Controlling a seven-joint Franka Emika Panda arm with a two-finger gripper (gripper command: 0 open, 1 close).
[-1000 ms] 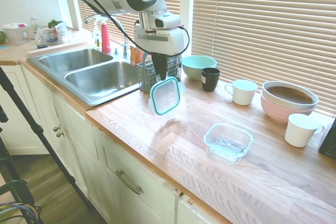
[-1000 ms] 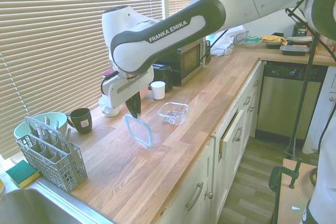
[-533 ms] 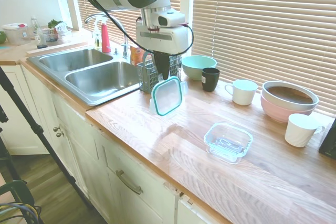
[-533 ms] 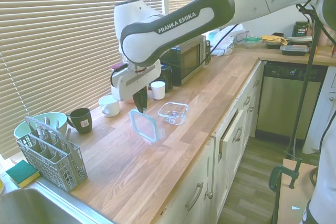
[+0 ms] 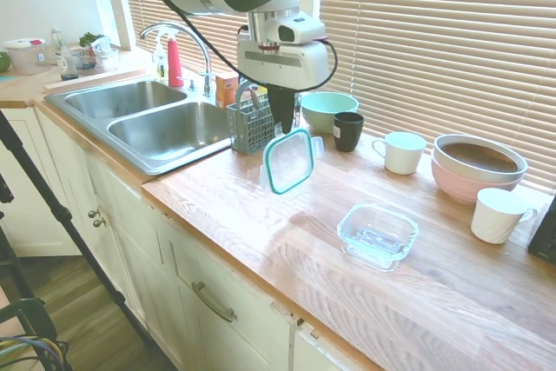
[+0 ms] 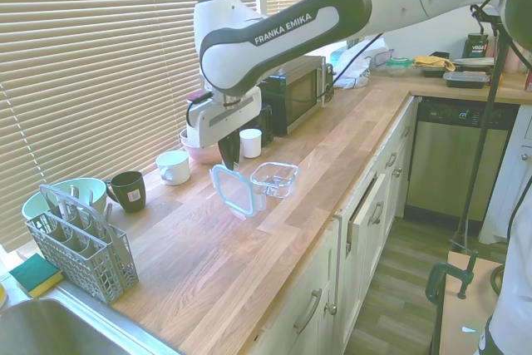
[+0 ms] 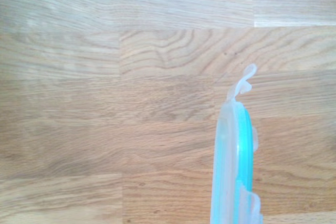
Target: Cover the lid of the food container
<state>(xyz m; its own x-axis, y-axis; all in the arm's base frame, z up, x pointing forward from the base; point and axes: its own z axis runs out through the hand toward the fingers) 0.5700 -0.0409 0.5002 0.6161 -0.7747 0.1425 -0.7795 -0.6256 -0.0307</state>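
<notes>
- Since a second ago we've carried the flat rounded-square clear lid with the teal rim [image 5: 289, 161] away from the grey cutlery basket [image 5: 254, 124] and toward the small clear glass rounded-square food container [image 5: 377, 234]; it also rides a bit higher.
- Gripper [image 5: 284, 122]: fingers closed on the lid's top edge, so it hangs below them.
- Lid is in the air above the wooden table [image 5: 261, 215], between basket and container. In the second exterior view the lid [image 6: 235, 189] sits just beside the container [image 6: 275, 178], not yet over it.
- Orientation: lid is on edge, near vertical with a slight tilt. Long axis runs top to bottom, broad face toward the first exterior camera. The wrist view shows the lid [image 7: 234, 161] edge-on, snap tab [image 7: 242, 84] at the far end.
- Container sits open and upright on the table, nothing in it that we can see.
- Risk 1: lid has to rotate flat before it goes down. Lowered on edge, it hits the glass rim and tips or shoves the container.
- Risk 2: pinch on one edge only, so the lid could swing or slip during the reorient.
- Risk 3: corners misaligned, lid lands skewed and doesn't seat.
</notes>
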